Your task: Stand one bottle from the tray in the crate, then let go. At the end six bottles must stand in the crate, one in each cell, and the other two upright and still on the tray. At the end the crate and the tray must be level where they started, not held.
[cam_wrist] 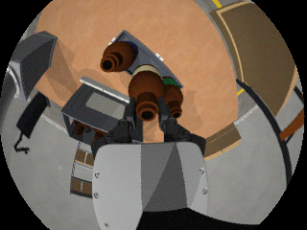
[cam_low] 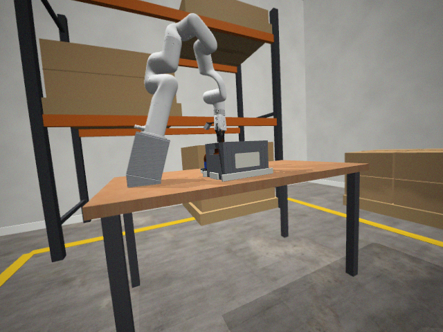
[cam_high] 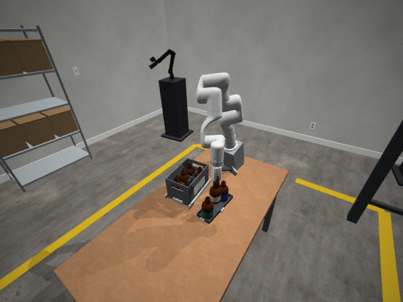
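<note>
My gripper is shut on the neck of a brown bottle with a cream label. It holds the bottle upright over the middle of the dark tray, seemingly a little above it. A blue-labelled bottle and a green-labelled bottle stand on the tray at either side. The grey crate stands left of the tray with several brown bottles inside. In the wrist view my fingers clasp the held bottle, with the crate to the left. I cannot tell which crate cell is empty.
The arm's grey base stands at the table's far end, behind the tray. In the exterior view the crate hides most of the tray and my gripper hangs just behind it. A shelf rack stands behind the table.
</note>
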Tool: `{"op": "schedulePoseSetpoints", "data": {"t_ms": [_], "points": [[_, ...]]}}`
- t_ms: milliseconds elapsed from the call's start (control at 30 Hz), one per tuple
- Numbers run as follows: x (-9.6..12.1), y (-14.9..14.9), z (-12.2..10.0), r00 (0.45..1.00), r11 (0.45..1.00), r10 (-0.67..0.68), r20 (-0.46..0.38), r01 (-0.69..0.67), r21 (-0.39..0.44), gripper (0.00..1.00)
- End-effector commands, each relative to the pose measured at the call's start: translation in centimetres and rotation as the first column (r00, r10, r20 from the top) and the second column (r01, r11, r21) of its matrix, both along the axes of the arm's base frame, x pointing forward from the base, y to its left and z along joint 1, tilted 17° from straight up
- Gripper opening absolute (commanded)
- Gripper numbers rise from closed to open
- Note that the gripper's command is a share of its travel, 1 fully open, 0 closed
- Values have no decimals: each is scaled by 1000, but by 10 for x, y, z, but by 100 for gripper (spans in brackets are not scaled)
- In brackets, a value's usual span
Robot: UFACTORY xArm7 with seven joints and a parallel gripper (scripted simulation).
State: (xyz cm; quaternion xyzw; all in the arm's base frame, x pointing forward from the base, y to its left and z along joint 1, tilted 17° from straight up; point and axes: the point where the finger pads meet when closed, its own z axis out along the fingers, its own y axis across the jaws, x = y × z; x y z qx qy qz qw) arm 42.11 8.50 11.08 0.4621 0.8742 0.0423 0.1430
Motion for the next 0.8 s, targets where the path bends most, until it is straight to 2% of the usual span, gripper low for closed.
{"op": "schedulePoseSetpoints", "data": {"t_ms": [0, 767], "points": [[-1, 1, 7, 1000, 1000, 1, 3, -1, 1, 0], [-6, 2, 24, 1000, 1000, 1, 3, -1, 1, 0]]}}
